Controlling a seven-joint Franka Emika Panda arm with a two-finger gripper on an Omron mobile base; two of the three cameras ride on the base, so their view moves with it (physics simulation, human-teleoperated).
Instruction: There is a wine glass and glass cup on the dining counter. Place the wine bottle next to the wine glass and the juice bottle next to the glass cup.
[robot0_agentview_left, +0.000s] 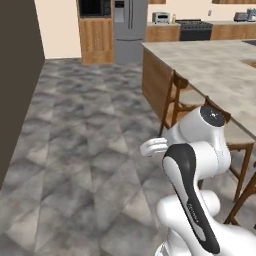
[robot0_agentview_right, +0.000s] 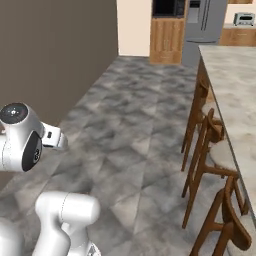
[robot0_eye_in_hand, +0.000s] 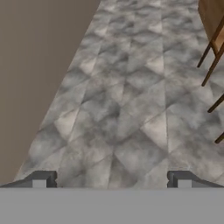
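The dining counter (robot0_agentview_left: 215, 65) (robot0_agentview_right: 235, 75), with its pale marbled stone top, runs along the right side, and the part of it in sight is bare. The wine glass, glass cup, wine bottle and juice bottle are all out of view. In the hand view my gripper (robot0_eye_in_hand: 113, 180) is open, its two dark fingertips (robot0_eye_in_hand: 43, 179) far apart with nothing between them. It points down at the grey tiled floor (robot0_eye_in_hand: 122, 109), away from the counter.
Wooden stools (robot0_agentview_left: 220, 120) (robot0_agentview_right: 210, 145) (robot0_eye_in_hand: 214, 35) line the counter's near side. A dark wall (robot0_agentview_left: 15, 75) (robot0_agentview_right: 60, 50) stands on the left. At the far end are a steel fridge (robot0_agentview_left: 130, 25) (robot0_agentview_right: 202, 20), wooden cabinets (robot0_agentview_left: 96, 37) and a stove (robot0_agentview_left: 195, 30).
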